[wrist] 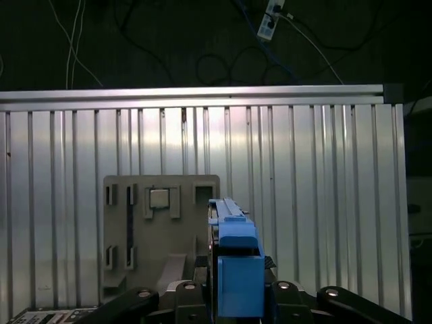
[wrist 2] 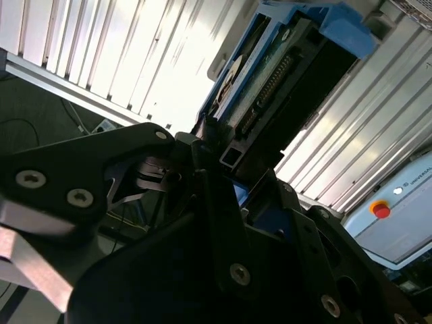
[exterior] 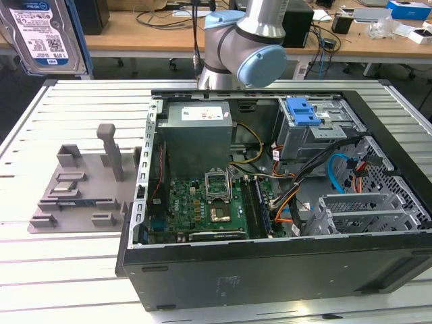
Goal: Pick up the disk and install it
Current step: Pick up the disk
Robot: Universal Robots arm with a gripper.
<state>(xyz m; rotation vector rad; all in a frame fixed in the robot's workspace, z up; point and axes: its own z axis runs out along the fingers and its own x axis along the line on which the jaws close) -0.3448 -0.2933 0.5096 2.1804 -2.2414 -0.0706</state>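
- Gripper [wrist: 233,297] nearest the lens in both wrist views: black links and screw heads, closed narrowly on the disk [wrist: 236,270], one finger against each flat face; finger pads largely hidden behind the blue carrier bracket.
- Disk held edge-on in the first wrist view, clear of the ribbed table [wrist: 324,202]; grey fixture [wrist: 158,223] on the table beneath, one corner covered by the disk.
- Second wrist view: connector edge and blue bracket in sight, lower part masked by the gripper body.
- Exterior view: disk high at the exterior view's left, label towards the camera, cropped by the frame edges.
- Robot arm [exterior: 246,40] behind the open computer case [exterior: 270,270], upper part cut off.
- Drive cage [exterior: 314,135] with blue latch piece [exterior: 302,111] inside the case; bays partly obscured by cables.
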